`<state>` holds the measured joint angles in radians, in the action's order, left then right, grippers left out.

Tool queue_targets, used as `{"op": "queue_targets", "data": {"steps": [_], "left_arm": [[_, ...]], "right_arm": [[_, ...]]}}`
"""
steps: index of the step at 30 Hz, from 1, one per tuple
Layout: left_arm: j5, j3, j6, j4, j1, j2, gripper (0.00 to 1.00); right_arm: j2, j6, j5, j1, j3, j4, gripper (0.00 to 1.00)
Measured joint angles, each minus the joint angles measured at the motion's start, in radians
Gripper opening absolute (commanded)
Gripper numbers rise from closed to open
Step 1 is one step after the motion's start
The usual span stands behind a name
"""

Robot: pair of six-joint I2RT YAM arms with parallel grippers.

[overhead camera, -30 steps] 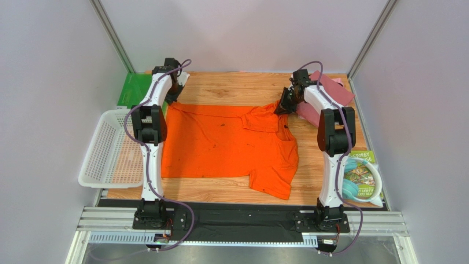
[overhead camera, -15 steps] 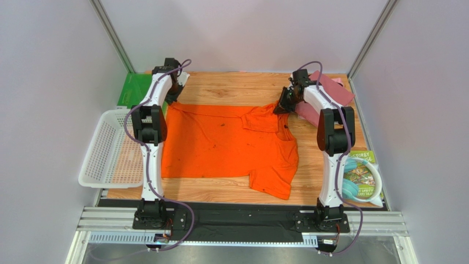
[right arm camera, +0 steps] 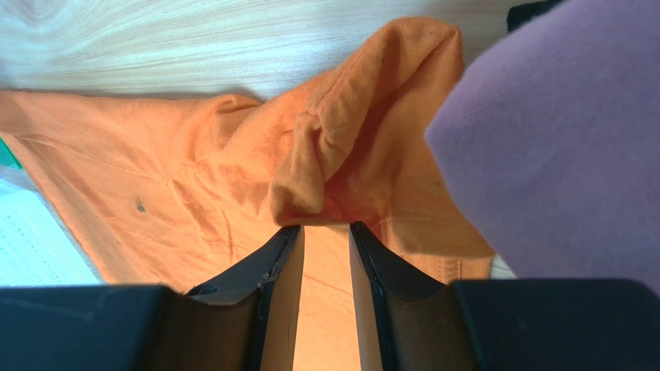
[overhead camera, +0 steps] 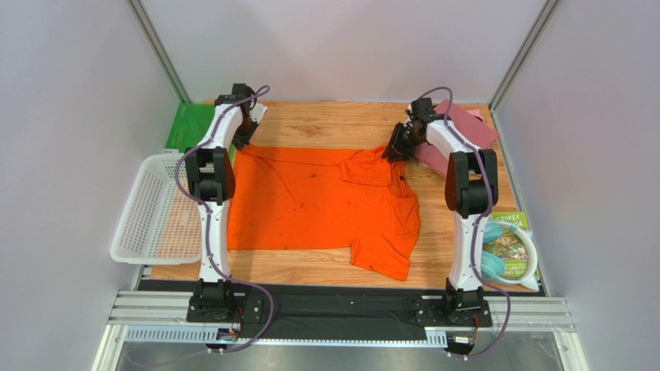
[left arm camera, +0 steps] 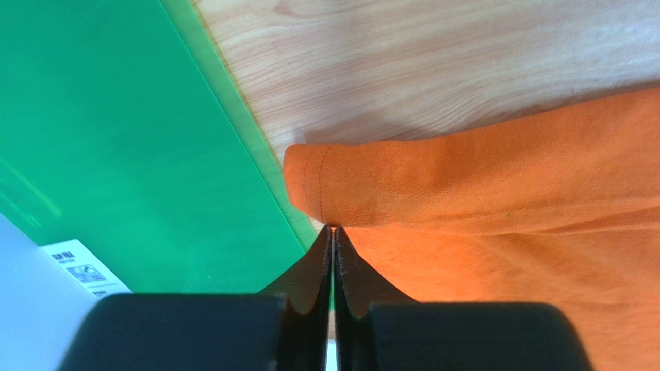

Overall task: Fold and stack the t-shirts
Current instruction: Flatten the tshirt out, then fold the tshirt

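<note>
On the table the orange shirt lay spread. Both arms stretched to its far edge. The left gripper was clenched at the bottom hem. The right gripper stood parted before a raised fold, a gap only its wrist view showed.

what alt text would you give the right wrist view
Open right gripper, jaws parted just short of a bunched fold of the orange t-shirt on the wooden table. A mauve t-shirt fills the right side, close to the camera.
</note>
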<state>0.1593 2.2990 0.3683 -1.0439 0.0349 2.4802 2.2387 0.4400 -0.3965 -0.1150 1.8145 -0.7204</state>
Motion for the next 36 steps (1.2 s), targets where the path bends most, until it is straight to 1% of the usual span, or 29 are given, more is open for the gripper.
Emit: {"op": "queue_targets", "data": {"steps": [1,2,4,6,7,9,10,12,13,14,15,16,17,18,19,20,21,33,36], "left_arm": [[0.001,-0.002,0.004,0.000,0.000,0.000,0.28],[0.004,-0.005,0.008,0.002,0.000,0.000,0.36],[0.010,-0.014,0.016,0.012,0.000,0.000,0.38],[0.014,-0.031,0.017,0.025,0.000,0.000,0.44],[0.016,-0.042,0.018,0.027,0.000,0.000,0.45],[0.014,-0.066,0.019,0.036,0.000,-0.003,0.45],[0.013,-0.076,0.019,0.040,0.000,-0.005,0.44],[0.011,-0.082,0.019,0.041,0.000,-0.005,0.38],[0.011,-0.082,0.019,0.044,0.000,-0.006,0.36],[0.011,-0.082,0.019,0.046,0.000,-0.006,0.27],[0.011,-0.082,0.019,0.048,0.000,-0.006,0.21],[0.010,-0.082,0.017,0.048,0.000,-0.006,0.15],[0.010,-0.082,0.017,0.048,0.000,-0.006,0.06],[0.010,-0.082,0.016,0.048,0.000,-0.006,0.03],[0.008,-0.081,0.016,0.050,0.000,-0.006,0.00],[0.007,-0.081,0.016,0.050,0.000,-0.006,0.00],[0.007,-0.081,0.016,0.051,0.000,-0.006,0.00],[-0.005,-0.080,0.016,0.050,0.000,-0.029,0.00],[-0.010,-0.052,0.016,0.037,0.000,-0.050,0.00]], "right_arm": [[0.003,0.001,-0.001,0.000,0.000,0.003,0.33],[0.006,0.001,-0.003,0.000,0.000,0.003,0.32],[0.011,0.001,-0.006,0.000,0.000,0.004,0.31],[0.014,0.001,-0.007,0.000,0.000,0.004,0.30],[0.014,0.001,-0.007,0.000,0.000,0.004,0.29],[0.014,0.001,-0.009,0.000,0.000,0.006,0.28],[0.014,0.001,-0.010,0.000,0.000,0.006,0.27],[0.014,0.001,-0.011,0.000,0.000,0.007,0.25],[0.014,0.001,-0.012,0.000,0.000,0.008,0.22],[0.014,0.001,-0.014,0.000,0.000,0.008,0.19],[0.014,0.002,-0.016,0.000,0.000,0.008,0.17],[0.015,0.002,-0.017,0.000,0.000,0.008,0.13],[0.015,0.002,-0.017,0.000,0.000,0.008,0.11],[0.015,0.002,-0.018,0.000,0.000,0.008,0.09],[0.015,0.001,-0.018,0.000,0.000,0.008,0.04],[0.015,0.001,-0.018,0.000,0.000,0.008,0.01],[0.015,0.000,-0.018,0.000,0.000,0.008,0.00],[0.013,0.001,-0.026,0.001,0.000,0.008,0.00],[-0.003,0.001,-0.026,0.001,0.000,0.007,0.00]]}}
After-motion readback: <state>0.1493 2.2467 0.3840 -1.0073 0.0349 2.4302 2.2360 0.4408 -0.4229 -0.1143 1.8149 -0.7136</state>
